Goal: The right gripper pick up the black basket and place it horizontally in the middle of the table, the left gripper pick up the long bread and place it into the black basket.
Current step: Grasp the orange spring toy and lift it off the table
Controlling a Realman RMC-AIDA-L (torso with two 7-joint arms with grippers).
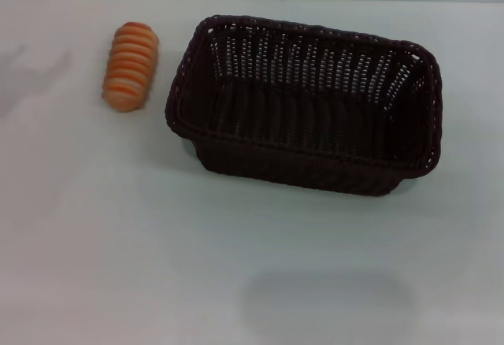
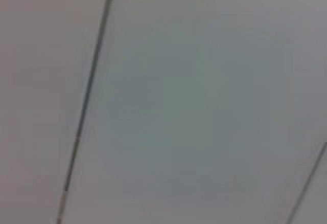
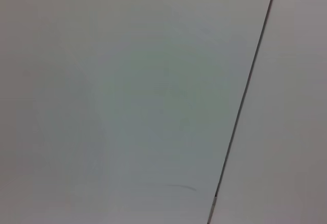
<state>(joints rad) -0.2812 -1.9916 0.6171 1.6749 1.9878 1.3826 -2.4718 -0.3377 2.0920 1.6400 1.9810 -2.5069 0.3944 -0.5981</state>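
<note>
in the head view the white desk (image 1: 252, 266) carries both things of the task. no arm and no jaws come into this view, so places relative to the jaws cannot be given; i place the things by each other. the black basket (image 1: 307, 105) stands upright, mouth up, on the far right-centre part of the desk, a little turned so its long side is not square to the desk edge. it is very dark brown-black wicker, with open weave on sloping sides and a braided rim, and nothing lies inside. the long bread (image 1: 131, 66) lies on the desk to the left of the basket, near it but not touching. it is a small oblong loaf, orange-brown with pale cross stripes and rounded ends, much smaller than the basket. nothing stands between the two.

the left wrist view shows only a pale flat surface with thin dark seams. the left gripper is not seen, so i cannot tell its jaws.

the right wrist view shows a similar pale surface with one dark seam. the right gripper is not seen either, so its jaws too remain unknown.
</note>
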